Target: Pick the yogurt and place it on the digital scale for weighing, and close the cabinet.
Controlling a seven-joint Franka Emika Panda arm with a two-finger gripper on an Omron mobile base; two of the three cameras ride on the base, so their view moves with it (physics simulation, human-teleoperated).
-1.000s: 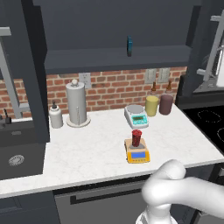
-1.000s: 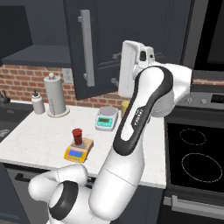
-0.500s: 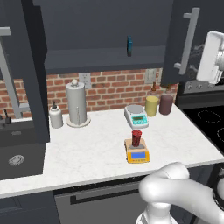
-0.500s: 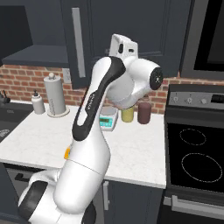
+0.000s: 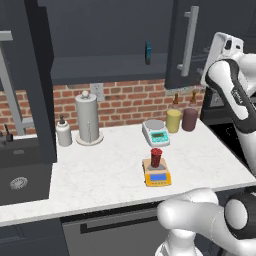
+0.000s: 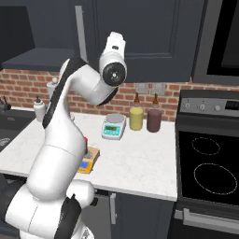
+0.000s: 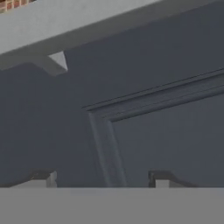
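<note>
The dark red yogurt [image 5: 156, 157] stands upright on the grey plate of the orange digital scale [image 5: 157, 176] near the counter's front. In the right base view my arm hides most of the yogurt and only the left part of the scale [image 6: 92, 158]. My gripper [image 7: 101, 179] is raised high against the panelled right door of the cabinet [image 5: 185, 45], beside its silver bar handle [image 5: 188, 40]. The fingertips [image 7: 43, 177] stand apart with nothing between them, right at the door panel [image 7: 166, 131]. The cabinet's left door [image 5: 37, 80] stands swung out wide.
A white scale [image 5: 156, 134], a yellow jar [image 5: 173, 120] and a dark jar [image 5: 189, 119] stand by the brick wall. A paper towel holder [image 5: 88, 120] and soap bottle [image 5: 63, 132] are at the left, near the sink [image 5: 20, 182]. The stove [image 6: 210, 163] lies right.
My arm has swung left with the hand against the right cabinet door, and that door has swung in towards the cabinet front. The yogurt and scale have not moved.
</note>
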